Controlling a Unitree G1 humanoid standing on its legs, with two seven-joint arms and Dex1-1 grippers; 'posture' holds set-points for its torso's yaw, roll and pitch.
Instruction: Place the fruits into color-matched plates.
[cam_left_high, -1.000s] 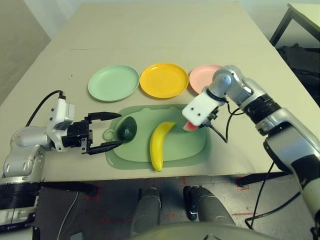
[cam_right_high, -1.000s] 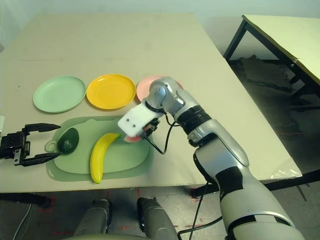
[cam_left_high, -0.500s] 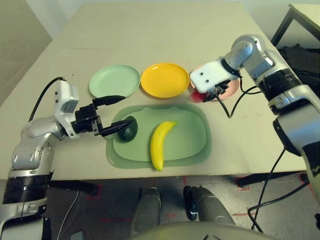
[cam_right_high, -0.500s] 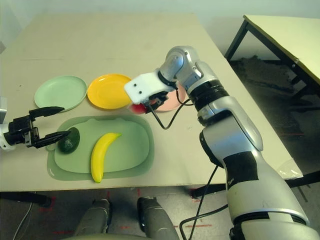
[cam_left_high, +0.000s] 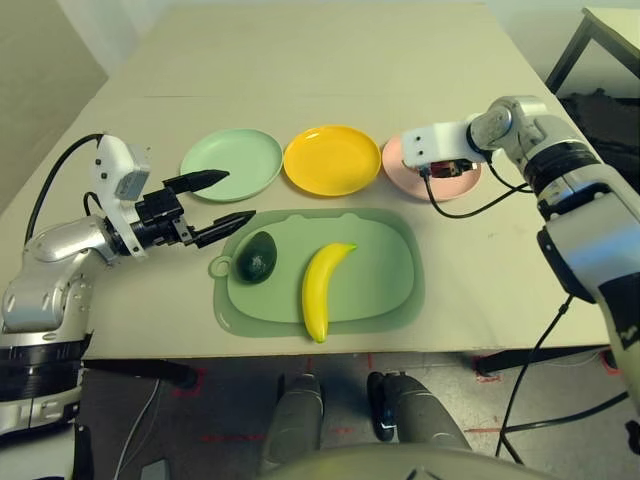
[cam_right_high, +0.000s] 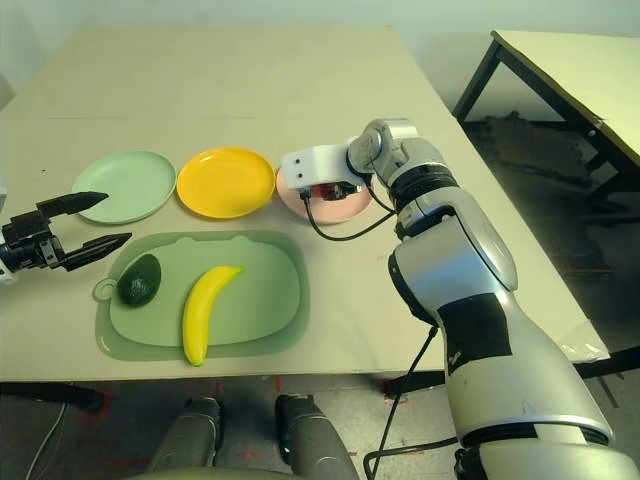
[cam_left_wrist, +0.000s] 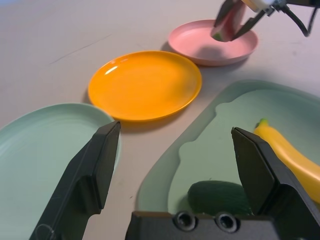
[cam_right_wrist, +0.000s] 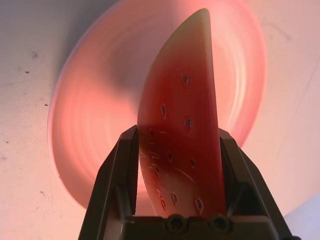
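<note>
Carried across since the earlier frame, the watermelon (cam_right_wrist: 182, 130) is pinched in the right pincer (cam_right_wrist: 179, 135) above the pink plate (cam_left_high: 462, 188). Left pincer (cam_left_wrist: 175, 130) spread; banana (cam_left_high: 318, 295) and avocado (cam_left_high: 257, 258) remain on the mat (cam_left_high: 370, 280), unplaced.

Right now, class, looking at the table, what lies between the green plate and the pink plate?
The yellow plate, between the green and pink plates, as the left eye view shows.
</note>
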